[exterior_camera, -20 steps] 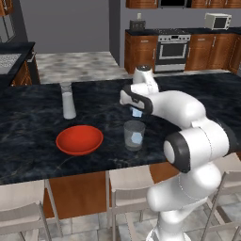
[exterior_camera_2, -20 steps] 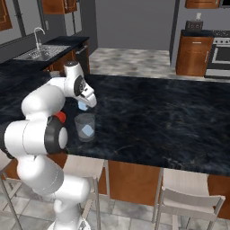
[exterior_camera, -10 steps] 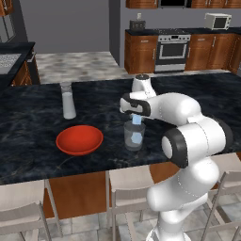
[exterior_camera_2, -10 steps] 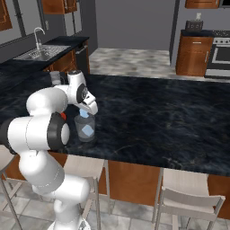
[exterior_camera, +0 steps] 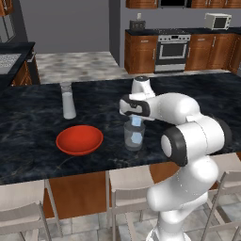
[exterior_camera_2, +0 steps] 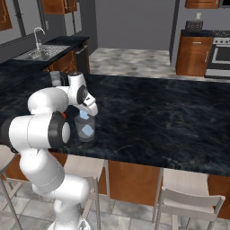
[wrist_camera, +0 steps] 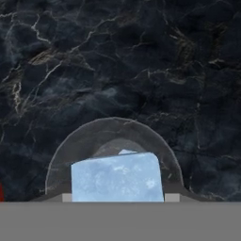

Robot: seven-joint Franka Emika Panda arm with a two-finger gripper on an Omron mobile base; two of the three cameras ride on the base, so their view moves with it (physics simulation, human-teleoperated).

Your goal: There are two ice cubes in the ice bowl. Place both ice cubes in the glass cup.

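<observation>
The glass cup [exterior_camera: 128, 140] stands on the dark marble counter, right of the red-orange ice bowl [exterior_camera: 79, 140], which holds nothing. My gripper [exterior_camera: 136, 117] points down at the cup's mouth, shut on one pale blue ice cube [exterior_camera: 137, 122]. The other ice cube [exterior_camera: 136, 138] lies at the bottom of the cup. From the right base the gripper [exterior_camera_2: 85, 113] hangs over the glass cup [exterior_camera_2: 80, 134], with the lower ice cube [exterior_camera_2: 87, 131] inside. In the hand view the held ice cube [wrist_camera: 117, 176] sits large over the cup's rim [wrist_camera: 70, 141].
A taller narrow glass with white contents [exterior_camera: 68, 100] stands at the back left of the bowl. Bar stools [exterior_camera: 129, 186] line the counter's near edge. A sink [exterior_camera_2: 38, 53] lies on the far left counter. My own arm bends over the counter's front.
The hand has come down over the glass cup, bringing the held ice cube from above the rim into the cup's mouth. The bowl and the cup have stayed put.
</observation>
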